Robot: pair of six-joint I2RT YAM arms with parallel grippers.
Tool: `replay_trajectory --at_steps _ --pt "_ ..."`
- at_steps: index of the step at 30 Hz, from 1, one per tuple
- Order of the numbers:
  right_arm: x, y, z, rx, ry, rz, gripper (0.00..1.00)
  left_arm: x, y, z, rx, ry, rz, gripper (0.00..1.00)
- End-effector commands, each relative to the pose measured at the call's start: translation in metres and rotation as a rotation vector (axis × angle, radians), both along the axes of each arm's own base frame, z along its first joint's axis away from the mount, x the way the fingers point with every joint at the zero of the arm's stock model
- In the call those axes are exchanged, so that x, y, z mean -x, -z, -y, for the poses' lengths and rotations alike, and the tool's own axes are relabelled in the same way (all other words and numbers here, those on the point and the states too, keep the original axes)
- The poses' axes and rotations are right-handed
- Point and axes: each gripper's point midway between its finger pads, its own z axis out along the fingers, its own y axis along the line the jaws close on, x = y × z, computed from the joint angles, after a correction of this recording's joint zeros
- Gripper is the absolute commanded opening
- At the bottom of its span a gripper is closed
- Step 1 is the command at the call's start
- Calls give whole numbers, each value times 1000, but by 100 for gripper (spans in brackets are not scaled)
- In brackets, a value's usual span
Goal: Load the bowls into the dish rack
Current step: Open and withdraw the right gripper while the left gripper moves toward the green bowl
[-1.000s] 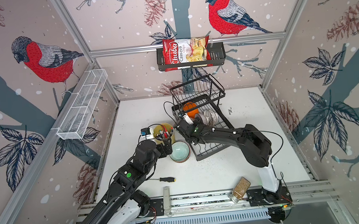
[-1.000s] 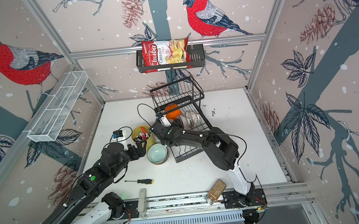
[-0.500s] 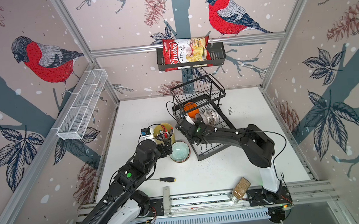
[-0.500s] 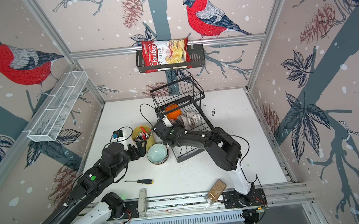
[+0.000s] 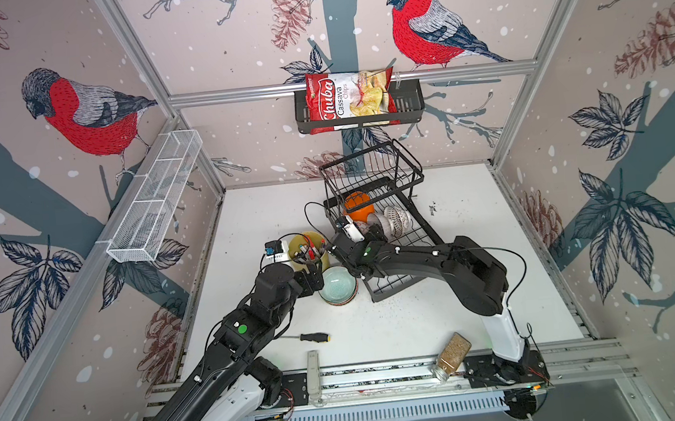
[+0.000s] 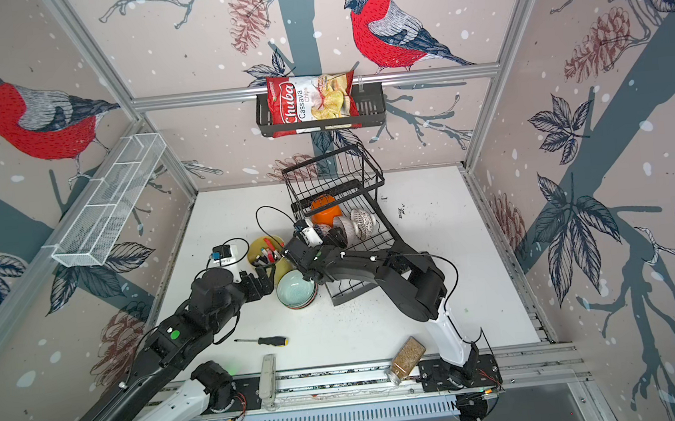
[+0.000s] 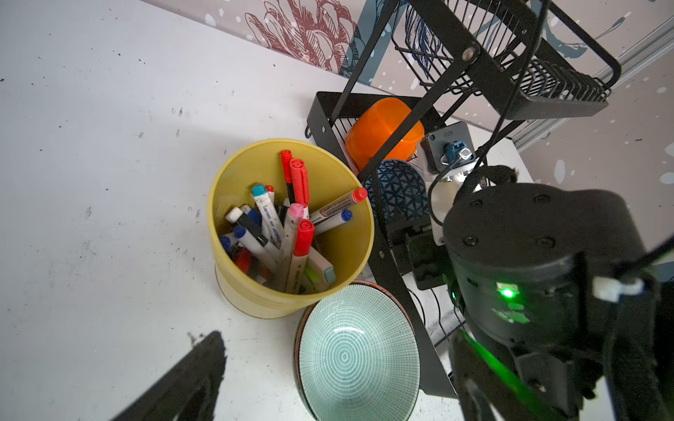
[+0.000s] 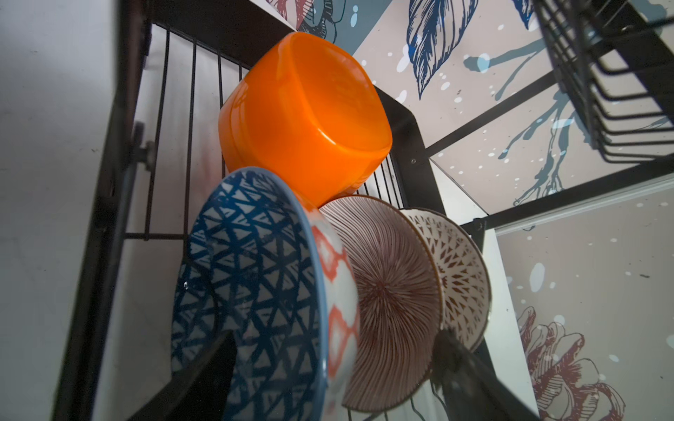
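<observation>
Two right fingers [image 8: 204, 379] half out of frame by blue-patterned bowl [image 8: 255, 273]

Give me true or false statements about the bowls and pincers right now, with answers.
The orange bowl lies in the dish rack. True.
The pale teal bowl is in the dish rack. False: it sits on the table beside the yellow cup.
The blue-patterned bowl stands on edge next to the pink-striped bowl. True.
The left pincer is clamped on the pale teal bowl. False: it is open.
The chips bag lies on the table. False: it is in the wall basket.
</observation>
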Motion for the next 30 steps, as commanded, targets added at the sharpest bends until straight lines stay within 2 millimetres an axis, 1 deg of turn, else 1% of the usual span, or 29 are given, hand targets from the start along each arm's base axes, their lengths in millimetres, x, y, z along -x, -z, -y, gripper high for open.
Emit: replay_trajectory --at_steps 1,7,10,18,23,27,30 --pt "2 -19 -5 -34 -7 40 86 -1 0 -3 -8 -13 0 95" --pt "8 -42 -9 -107 -32 44 87 0 4 -4 -15 -21 -21 95" --pt "12 -45 -11 -140 -51 13 87 1 7 -5 -20 -25 -34 95" --pt "28 -41 -4 -215 -77 -70 86 8 14 -5 -24 -11 -83 93" --pt "40 -38 0 -269 -103 -127 86 15 30 -10 -67 -21 -160 90" --pt "48 -39 3 -309 -117 -160 85 21 48 -13 -104 -22 -228 88" --pt "55 -43 7 -349 -128 -172 85 22 53 -7 -94 0 -262 85"
